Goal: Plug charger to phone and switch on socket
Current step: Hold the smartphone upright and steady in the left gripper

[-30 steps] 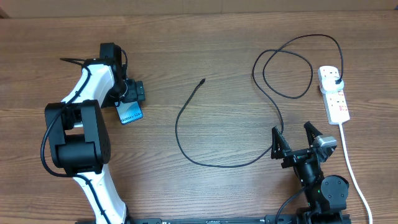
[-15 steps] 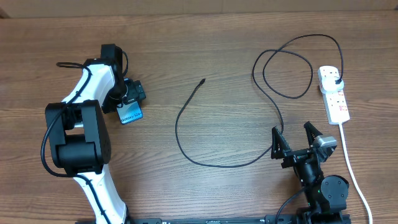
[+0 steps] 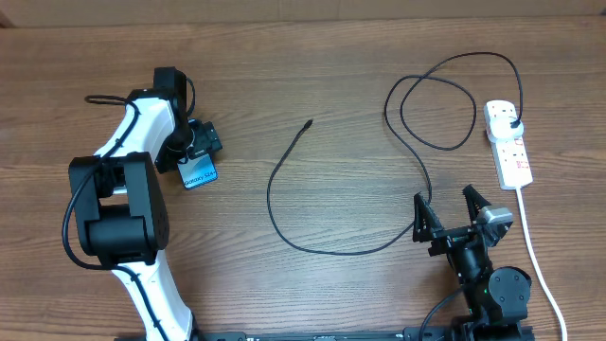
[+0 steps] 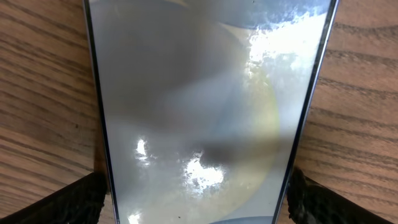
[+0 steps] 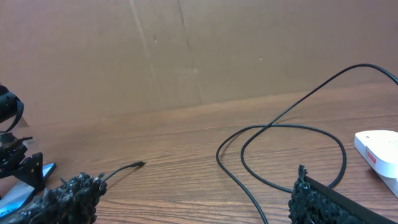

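Observation:
The phone [image 3: 199, 173] lies flat on the table at the left, its blue screen up. My left gripper [image 3: 194, 158] stands over its far end, and its fingertips [image 4: 81, 199] are open beside the two long edges of the phone [image 4: 199, 93]. From its small connector tip [image 3: 309, 123] at the table's middle, the charger [image 3: 275, 204] runs in loops to a black plug [image 3: 512, 123] in the white socket [image 3: 509, 147] at the right. My right gripper [image 3: 448, 206] is open and empty near the front edge, with the cable [image 5: 249, 180] lying ahead of it.
The socket's thick white cord [image 3: 532, 246] runs down the right side past my right arm's base [image 3: 492, 284]. A brown cardboard wall [image 5: 199, 50] stands behind the table. Bare wood lies between the phone and the connector tip [image 5: 138, 165].
My left gripper turned slightly over the phone and its fingers drew in a little. The phone, the cable and the right arm stayed where they were.

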### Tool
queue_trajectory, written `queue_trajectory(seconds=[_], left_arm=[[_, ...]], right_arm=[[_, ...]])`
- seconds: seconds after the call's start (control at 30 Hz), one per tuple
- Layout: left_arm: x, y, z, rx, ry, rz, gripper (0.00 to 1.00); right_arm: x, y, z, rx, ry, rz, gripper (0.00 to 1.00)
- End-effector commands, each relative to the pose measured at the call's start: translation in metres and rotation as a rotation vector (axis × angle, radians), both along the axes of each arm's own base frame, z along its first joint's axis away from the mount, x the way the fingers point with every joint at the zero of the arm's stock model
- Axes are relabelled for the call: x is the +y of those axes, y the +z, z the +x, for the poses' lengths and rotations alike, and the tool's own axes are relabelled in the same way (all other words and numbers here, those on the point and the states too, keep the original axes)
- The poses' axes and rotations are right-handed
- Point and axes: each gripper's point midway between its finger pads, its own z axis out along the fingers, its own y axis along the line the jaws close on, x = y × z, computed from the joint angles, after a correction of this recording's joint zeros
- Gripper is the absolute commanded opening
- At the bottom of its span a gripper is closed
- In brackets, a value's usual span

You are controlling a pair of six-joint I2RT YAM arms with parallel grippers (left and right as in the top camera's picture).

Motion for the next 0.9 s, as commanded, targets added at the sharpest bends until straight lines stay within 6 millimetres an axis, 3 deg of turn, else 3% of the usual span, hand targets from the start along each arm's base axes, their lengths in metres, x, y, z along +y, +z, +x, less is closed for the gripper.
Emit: queue_trajectory(seconds=[0.0, 0.33, 0.87], left_arm=[[-0.0029, -0.0368, -0.0219, 0.099, -0.009, -0.001, 0.96], [-0.0026, -0.0369, -0.013, 0.063, -0.038, 0.001, 0.97], [-0.0027, -0.0369, -0.0155, 0.074, -0.057, 0.001, 0.95]], right_arm=[[-0.0002, -0.0021, 0.0003, -0.004, -0.003, -0.004, 1.0], [-0.0002, -0.0022, 0.0003, -0.003, -0.003, -0.004, 1.0], [-0.0002, -0.0022, 0.0003, -0.003, -0.003, -0.004, 1.0]])
